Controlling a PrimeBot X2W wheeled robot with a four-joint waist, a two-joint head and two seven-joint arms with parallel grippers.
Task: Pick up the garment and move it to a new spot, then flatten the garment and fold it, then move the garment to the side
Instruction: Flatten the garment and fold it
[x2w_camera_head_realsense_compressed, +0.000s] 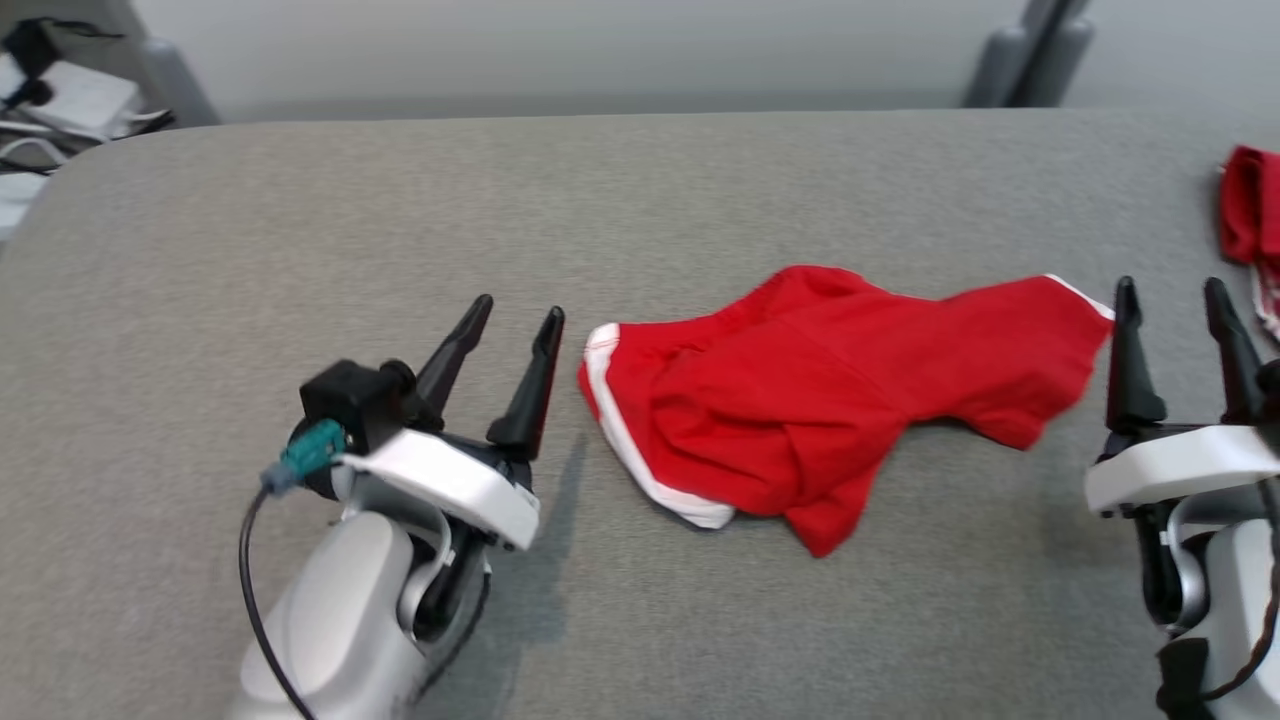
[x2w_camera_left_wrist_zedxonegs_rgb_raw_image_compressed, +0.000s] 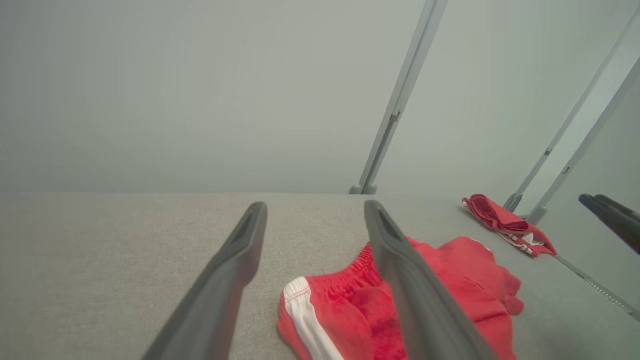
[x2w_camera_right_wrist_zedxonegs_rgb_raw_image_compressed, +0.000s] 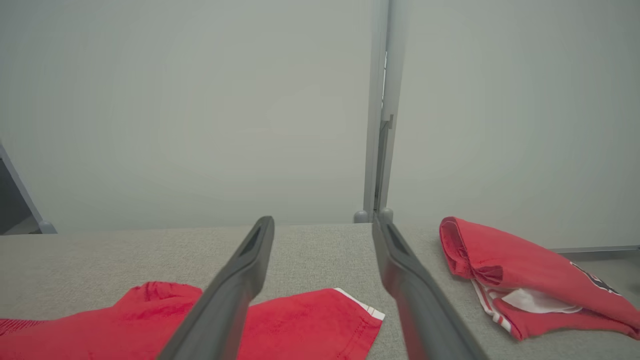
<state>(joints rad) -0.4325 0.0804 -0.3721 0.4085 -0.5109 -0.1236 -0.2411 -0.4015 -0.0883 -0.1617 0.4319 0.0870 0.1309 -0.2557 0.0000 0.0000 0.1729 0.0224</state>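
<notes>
The garment (x2w_camera_head_realsense_compressed: 820, 390), red shorts with white trim, lies crumpled on the grey table (x2w_camera_head_realsense_compressed: 300, 220) between my two arms. It also lies low in the left wrist view (x2w_camera_left_wrist_zedxonegs_rgb_raw_image_compressed: 350, 315) and at the lower left of the right wrist view (x2w_camera_right_wrist_zedxonegs_rgb_raw_image_compressed: 310, 320). My left gripper (x2w_camera_head_realsense_compressed: 520, 315) hovers open just left of the white-striped waistband, nothing between its fingers (x2w_camera_left_wrist_zedxonegs_rgb_raw_image_compressed: 240, 265). My right gripper (x2w_camera_head_realsense_compressed: 1172, 292) stands open just right of the garment's leg hem, with bare table between its fingers (x2w_camera_right_wrist_zedxonegs_rgb_raw_image_compressed: 400, 270).
A second red garment (x2w_camera_head_realsense_compressed: 1250, 205) with white parts lies folded at the table's far right edge, seen too in the right wrist view (x2w_camera_right_wrist_zedxonegs_rgb_raw_image_compressed: 525, 275) and the left wrist view (x2w_camera_left_wrist_zedxonegs_rgb_raw_image_compressed: 505, 220). Grey partition posts (x2w_camera_head_realsense_compressed: 1030, 50) stand behind the table. Cluttered items (x2w_camera_head_realsense_compressed: 60, 100) sit off the far left corner.
</notes>
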